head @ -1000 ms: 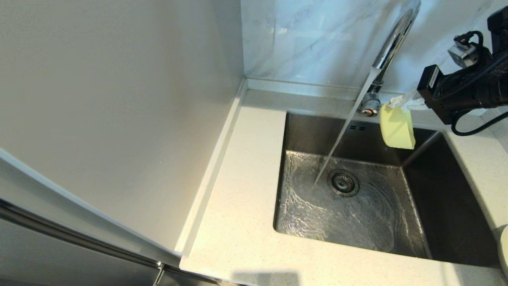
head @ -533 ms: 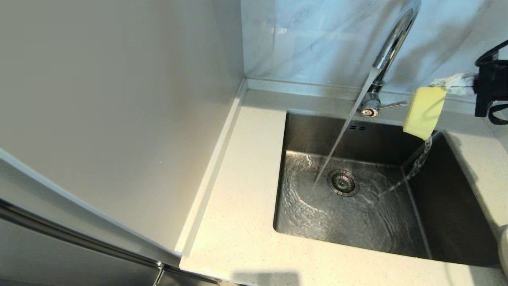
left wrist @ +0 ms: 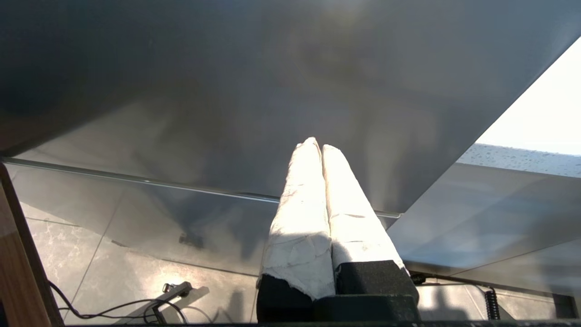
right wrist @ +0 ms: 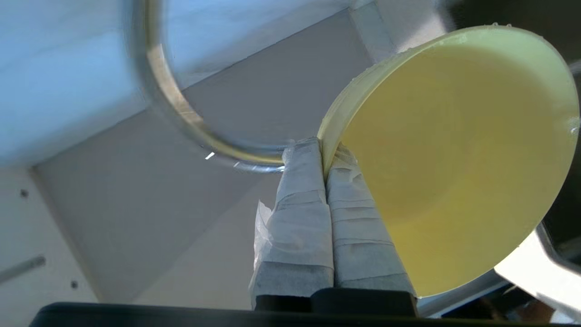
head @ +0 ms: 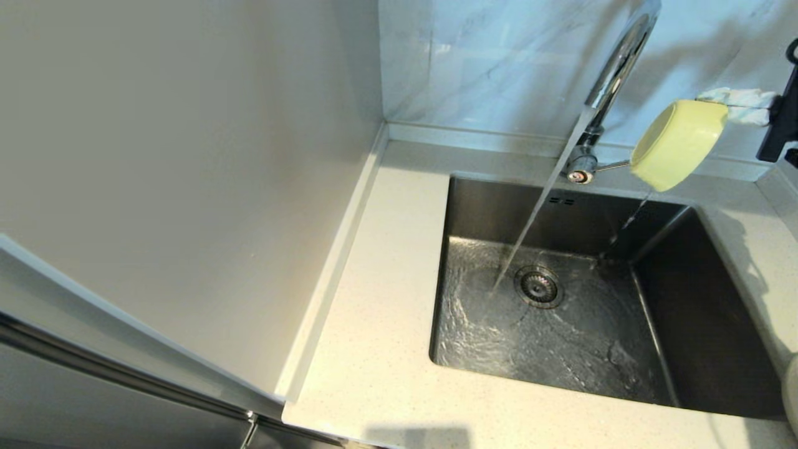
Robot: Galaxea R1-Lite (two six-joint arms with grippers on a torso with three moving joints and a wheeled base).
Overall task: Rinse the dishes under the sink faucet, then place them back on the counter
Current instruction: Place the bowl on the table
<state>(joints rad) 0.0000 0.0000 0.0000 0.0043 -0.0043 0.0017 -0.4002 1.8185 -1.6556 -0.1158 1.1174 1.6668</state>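
Head view: right gripper is pinching one bowl by its rim, tipping it above the sink's back corner, a thin trickle draining out. One faucet is running into the sink; left gripper is sitting closed, empty, below the counter.

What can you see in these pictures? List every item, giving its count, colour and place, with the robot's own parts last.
Bowl: one, pale yellow, tipped in the air over the sink's back right corner.
Faucet: one, chrome, behind the sink, water running.
Sink: one, steel, wet floor.
Drain strainer: one, metal, on the sink floor.
Counter: one, cream speckled, around the sink.
Wall: grey-veined marble, behind.
Right gripper: white-wrapped jaws shut on the bowl's rim.
Left gripper: white-wrapped jaws shut, empty, parked off the counter.
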